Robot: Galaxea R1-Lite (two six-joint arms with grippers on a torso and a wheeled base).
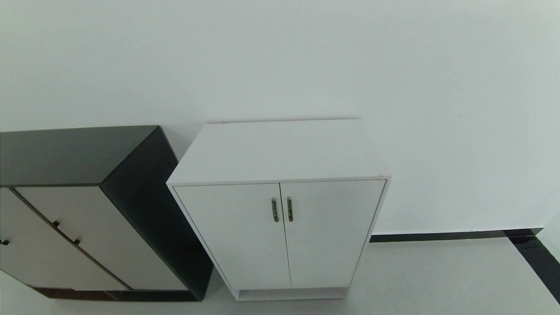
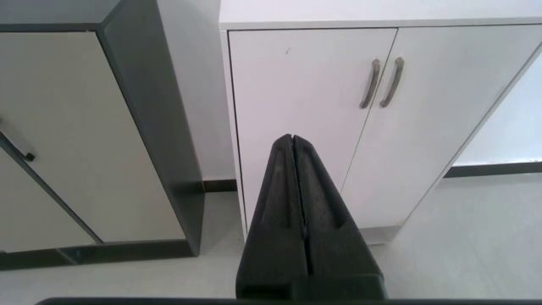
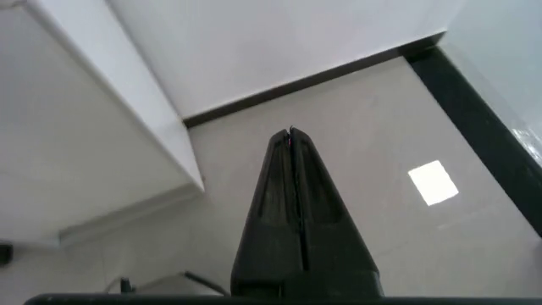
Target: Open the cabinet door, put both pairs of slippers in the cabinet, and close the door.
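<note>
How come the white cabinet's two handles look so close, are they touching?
Apart. The head view shows the left handle and right handle side by side on the white cabinet, with a gap and the door seam between them.

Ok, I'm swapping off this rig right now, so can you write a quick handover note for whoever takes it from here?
Left gripper: shut, empty, pointing at the white cabinet, apart from it.
Right gripper: shut, empty, above the floor off the cabinet's right side.
White cabinet: both doors closed, the two handles side by side at the middle. A dark cabinet stands to its left.
Done: nothing yet.
Left: open the door, put in both pairs of slippers, close it.
</note>
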